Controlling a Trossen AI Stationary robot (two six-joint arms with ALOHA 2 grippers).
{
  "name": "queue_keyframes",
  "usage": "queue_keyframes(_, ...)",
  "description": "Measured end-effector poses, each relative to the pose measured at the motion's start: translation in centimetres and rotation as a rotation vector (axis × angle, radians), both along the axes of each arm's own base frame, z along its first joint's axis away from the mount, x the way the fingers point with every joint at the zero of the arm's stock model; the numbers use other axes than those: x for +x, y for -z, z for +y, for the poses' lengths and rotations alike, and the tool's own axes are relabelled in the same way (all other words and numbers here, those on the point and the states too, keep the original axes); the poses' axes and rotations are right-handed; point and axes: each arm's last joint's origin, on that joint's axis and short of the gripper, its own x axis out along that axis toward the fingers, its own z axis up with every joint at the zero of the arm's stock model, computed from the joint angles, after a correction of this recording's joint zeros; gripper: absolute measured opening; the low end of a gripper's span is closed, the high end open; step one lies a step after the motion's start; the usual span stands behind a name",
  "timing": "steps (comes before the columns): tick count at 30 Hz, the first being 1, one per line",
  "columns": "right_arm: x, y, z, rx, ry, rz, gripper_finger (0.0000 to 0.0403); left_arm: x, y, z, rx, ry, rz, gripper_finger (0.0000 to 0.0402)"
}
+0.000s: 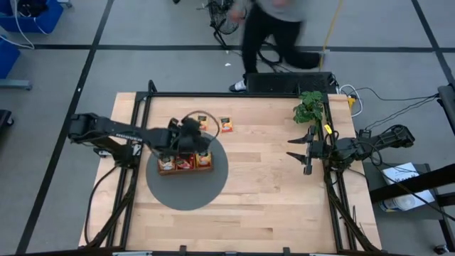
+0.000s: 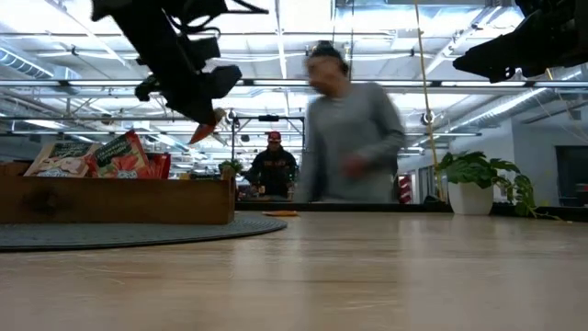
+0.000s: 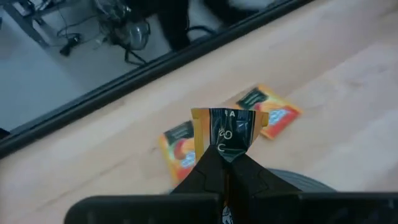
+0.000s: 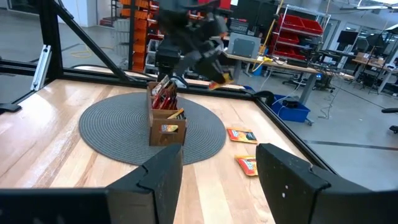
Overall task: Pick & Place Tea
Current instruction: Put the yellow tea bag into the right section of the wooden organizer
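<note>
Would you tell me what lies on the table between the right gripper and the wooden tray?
Bare wood and mat edge, in the high view, between right gripper and wooden tray.

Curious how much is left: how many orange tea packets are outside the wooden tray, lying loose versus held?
Loose on the table: 2, packet one and packet two
Held in the left hand: 1, held packet
Total: 3

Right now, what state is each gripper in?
Left gripper: shut on an orange tea packet, lifted above the table.
Right gripper: open, empty, waiting at the table's right edge.
</note>
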Motion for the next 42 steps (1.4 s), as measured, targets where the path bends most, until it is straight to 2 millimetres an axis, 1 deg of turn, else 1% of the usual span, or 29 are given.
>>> queue_keyframes(3, 0.0, 0.0, 0.0, 0.0, 0.0, 0.001, 0.0187, -0.1, 0.5, -1.9, -0.009, 0.014, -0.052, 0.0003)
queue_keyframes(7, 0.0, 0.0, 0.0, 0.0, 0.0, 0.0, 0.0187, 0.7, 2.4, -4.2, -0.037, 0.062, -0.085, 0.0003)
queue_keyframes(9, 0.0, 0.0, 0.0, 0.0, 0.0, 0.0, 0.0187, 1.6, 3.4, -5.2, -0.044, 0.089, -0.108, 0.0003)
queue_keyframes(13, 0.0, -0.1, 0.0, 0.003, 0.0, -0.008, 0.0187, 2.9, 5.5, -6.6, -0.051, 0.123, -0.079, 0.0003)
queue_keyframes(15, 0.0, -0.2, 0.0, 0.006, 0.0, -0.017, 0.0187, 3.3, 6.1, -6.9, -0.056, 0.117, -0.06, 0.0003)
queue_keyframes(18, 0.1, -0.2, 0.0, 0.005, 0.0, -0.016, 0.0187, 3.8, 6.2, -7.0, -0.058, 0.115, -0.054, 0.0003)
queue_keyframes(21, 0.1, -0.1, 0.0, 0.005, 0.0, -0.014, 0.0187, 3.6, 6.0, -7.0, -0.06, 0.098, -0.016, 0.0003)
queue_keyframes(24, 0.1, -0.1, 0.0, 0.005, 0.0, -0.014, 0.0187, 3.2, 5.3, -7.1, -0.058, 0.063, 0.031, 0.0003)
queue_keyframes(27, 0.1, -0.1, 0.0, 0.005, 0.0, -0.014, 0.0187, 3.2, 4.7, -7.8, -0.069, 0.05, 0.025, 0.0003)
queue_keyframes(32, 0.1, -0.1, 0.0, 0.005, 0.0, -0.014, 0.0187, 2.9, 4.8, -8.5, -0.119, 0.05, 0.009, 0.0003)
queue_keyframes(42, 0.1, -0.1, 0.0, 0.005, 0.0, -0.015, 0.0187, 3.4, 7.9, -8.4, -0.172, 0.028, 0.125, 0.0006)
